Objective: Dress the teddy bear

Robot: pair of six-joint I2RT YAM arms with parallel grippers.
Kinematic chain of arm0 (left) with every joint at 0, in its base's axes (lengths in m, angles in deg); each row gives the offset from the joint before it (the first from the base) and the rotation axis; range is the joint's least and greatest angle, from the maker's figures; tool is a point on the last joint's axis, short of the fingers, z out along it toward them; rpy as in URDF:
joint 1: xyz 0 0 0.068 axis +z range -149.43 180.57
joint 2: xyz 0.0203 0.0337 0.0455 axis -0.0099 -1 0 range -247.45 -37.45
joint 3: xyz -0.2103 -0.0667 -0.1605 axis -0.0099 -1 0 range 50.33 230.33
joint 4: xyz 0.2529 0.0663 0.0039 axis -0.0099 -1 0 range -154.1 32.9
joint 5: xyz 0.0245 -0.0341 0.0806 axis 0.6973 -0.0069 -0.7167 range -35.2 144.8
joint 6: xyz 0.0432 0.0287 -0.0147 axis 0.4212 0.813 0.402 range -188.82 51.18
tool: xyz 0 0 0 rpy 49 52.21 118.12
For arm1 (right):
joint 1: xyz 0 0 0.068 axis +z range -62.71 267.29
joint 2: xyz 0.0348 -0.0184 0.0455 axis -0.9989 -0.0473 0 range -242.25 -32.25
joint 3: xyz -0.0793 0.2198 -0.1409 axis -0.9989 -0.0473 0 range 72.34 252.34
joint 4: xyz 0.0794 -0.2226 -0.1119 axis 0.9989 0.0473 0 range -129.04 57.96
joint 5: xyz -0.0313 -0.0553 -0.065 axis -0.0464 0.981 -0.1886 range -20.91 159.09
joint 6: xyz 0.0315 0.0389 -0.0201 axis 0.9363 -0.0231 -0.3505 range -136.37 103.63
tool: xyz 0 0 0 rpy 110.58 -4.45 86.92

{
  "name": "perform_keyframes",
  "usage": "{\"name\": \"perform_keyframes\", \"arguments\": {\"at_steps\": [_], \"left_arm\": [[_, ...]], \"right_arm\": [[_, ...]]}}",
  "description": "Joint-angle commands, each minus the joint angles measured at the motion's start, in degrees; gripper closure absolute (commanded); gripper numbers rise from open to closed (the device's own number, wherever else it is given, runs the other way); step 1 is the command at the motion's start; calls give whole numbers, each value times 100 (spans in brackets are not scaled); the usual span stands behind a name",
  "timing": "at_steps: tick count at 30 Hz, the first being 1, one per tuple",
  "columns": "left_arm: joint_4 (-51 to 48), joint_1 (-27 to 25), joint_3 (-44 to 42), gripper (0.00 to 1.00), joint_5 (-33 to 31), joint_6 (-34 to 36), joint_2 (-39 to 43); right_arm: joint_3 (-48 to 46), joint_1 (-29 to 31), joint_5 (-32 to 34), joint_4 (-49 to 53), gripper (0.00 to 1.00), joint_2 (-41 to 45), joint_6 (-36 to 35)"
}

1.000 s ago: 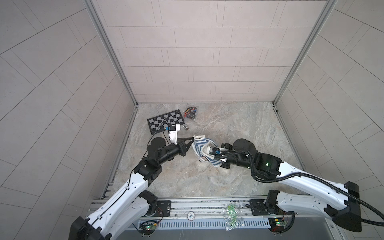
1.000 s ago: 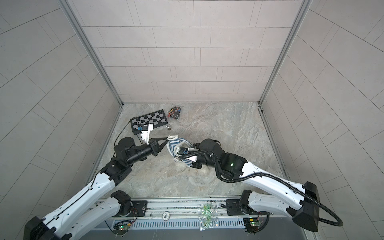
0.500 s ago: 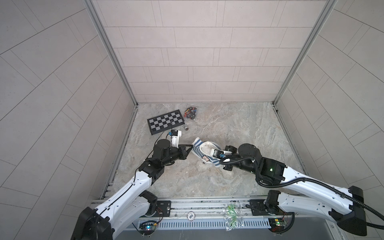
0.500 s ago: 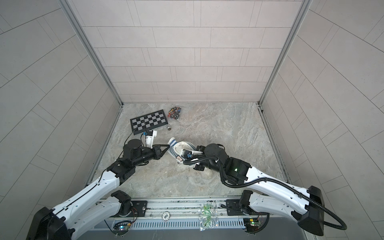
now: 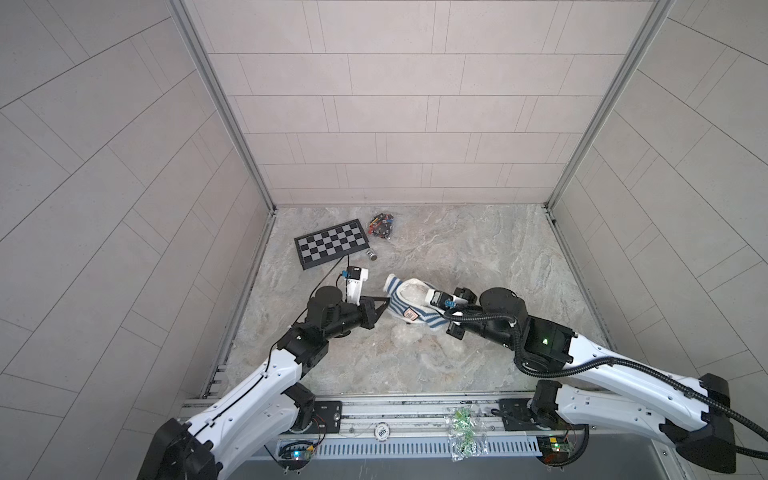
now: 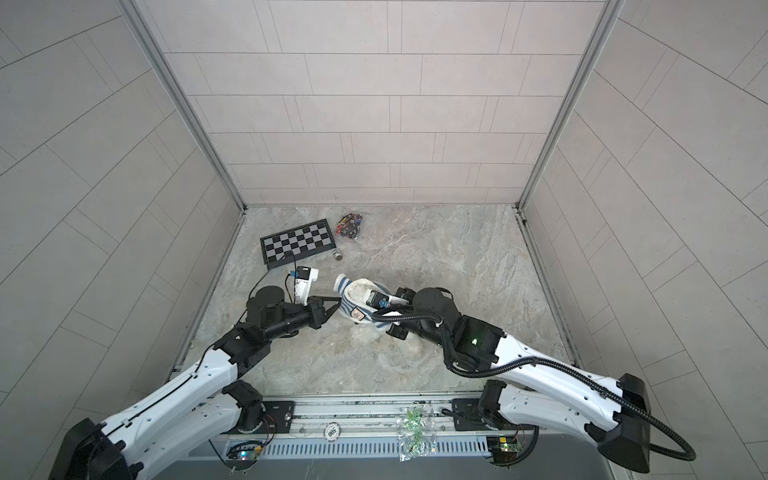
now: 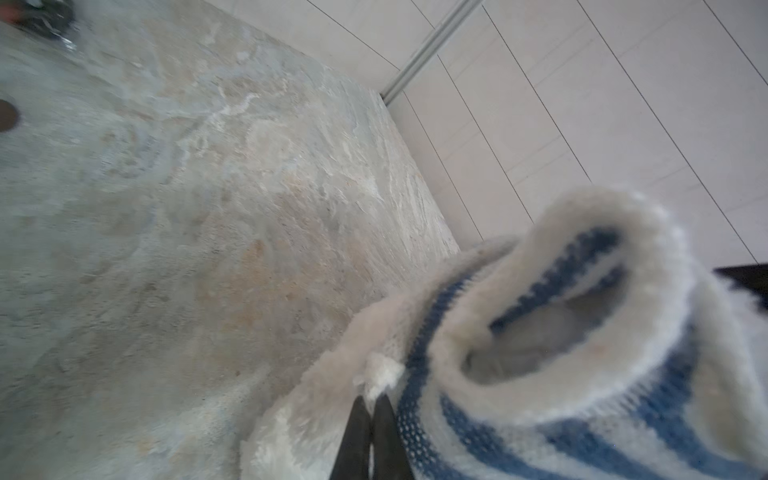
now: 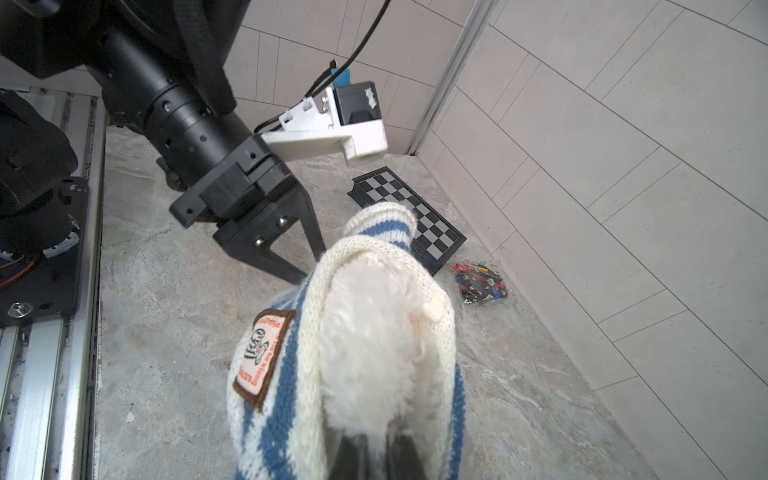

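Edge of striped shirt [image 5: 405, 309] pinched in left gripper [image 5: 387, 303] jaws, teddy bear [image 8: 374, 345] in right gripper [image 8: 376, 446] jaws; bare floor [image 5: 478, 249] around.

We see the teddy bear [image 8: 374, 332] filling the middle, its white fur showing through the opening of a blue-and-white striped shirt [image 8: 274, 436] that carries a brown-edged badge [image 8: 262, 361]. The right gripper [image 8: 376, 451] pinches the fur, fingers close together. The left gripper [image 8: 311, 268] meets the shirt's cream rim, tips drawn together. Behind, on the marbled worktop [image 8: 174, 332], lie a chessboard [image 8: 434, 235] and, just beside it, a bag of small coloured parts [image 8: 480, 284].
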Motion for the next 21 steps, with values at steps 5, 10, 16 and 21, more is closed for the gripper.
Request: {"name": "perform_keyframes", "arguments": {"at_steps": [5, 10, 16, 21], "left_arm": [[1312, -406, -160, 100, 741, -135, 180], [-322, -359, 70, 100, 21, 515, 141], [-281, -326, 55, 100, -168, 484, -119], [-46, -416, 302, 100, -94, 434, 91]], "right_arm": [[529, 16, 219, -173, 100, -197, 413], [533, -80, 459, -161, 100, -113, 653], [601, -301, 927, 15, 100, -160, 1058], [673, -299, 727, 6, 100, -334, 1139]]}}
